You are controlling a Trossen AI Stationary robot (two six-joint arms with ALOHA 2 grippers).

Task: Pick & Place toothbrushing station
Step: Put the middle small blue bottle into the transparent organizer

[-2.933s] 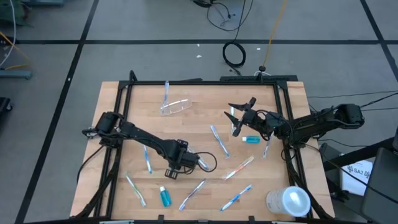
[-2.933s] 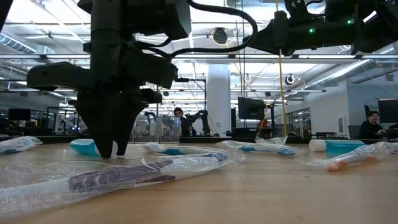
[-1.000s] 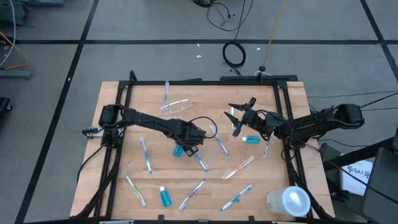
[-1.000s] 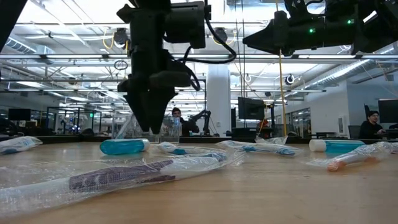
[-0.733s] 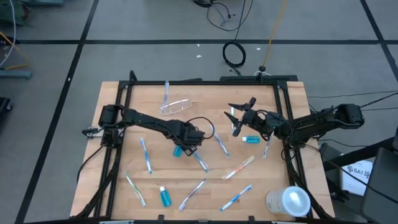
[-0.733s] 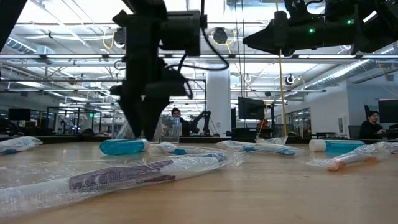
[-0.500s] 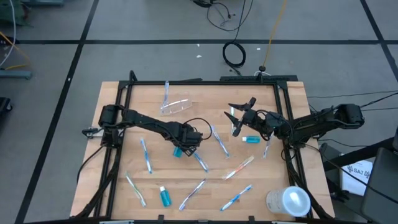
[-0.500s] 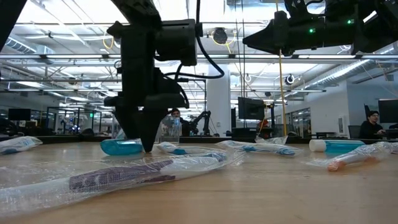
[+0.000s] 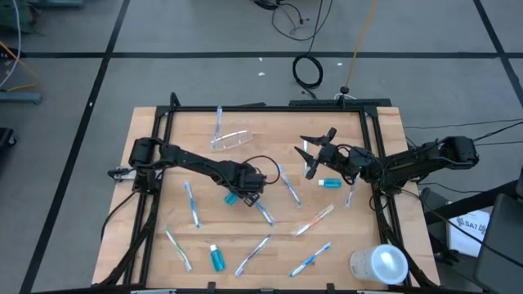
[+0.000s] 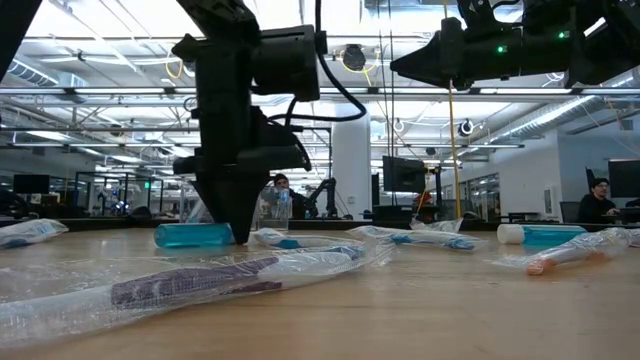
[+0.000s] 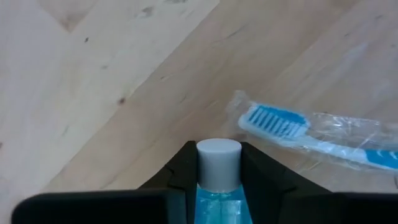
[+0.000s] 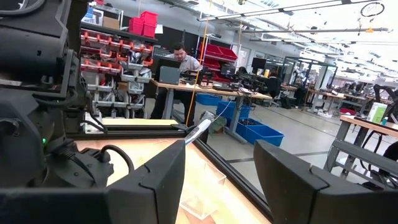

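Observation:
A teal toothpaste tube (image 9: 233, 198) with a white cap lies flat on the wooden table near its middle. My left gripper (image 9: 244, 193) points down over the tube's cap end and is shut on it; in the low view (image 10: 230, 232) its tips reach the table. My right gripper (image 9: 315, 152) hangs open above the table's right half, holding nothing. A clear plastic object lies at the far middle. Two more teal tubes (image 9: 329, 184) (image 9: 216, 260) and several wrapped toothbrushes lie scattered on the table. My left gripper pinches the tube between its two fingers (image 11: 258, 177) at the cap end, one on each side of the white cap (image 11: 218, 160). The fingers come from above, pointing down, and lie across the tube. The tube's body (image 10: 190, 235) lies flat on the table.
A wrapped blue-and-white toothbrush (image 11: 298, 124) lies just beyond the held tube. A large whitish cylinder (image 9: 380, 264) stands at the near right corner. A black frame (image 9: 155, 147) borders the table. People sit at desks in the room behind.
My left gripper has moved low over the table to the cap end of the teal tube, toward the table's far edge. The tube still lies on the table.

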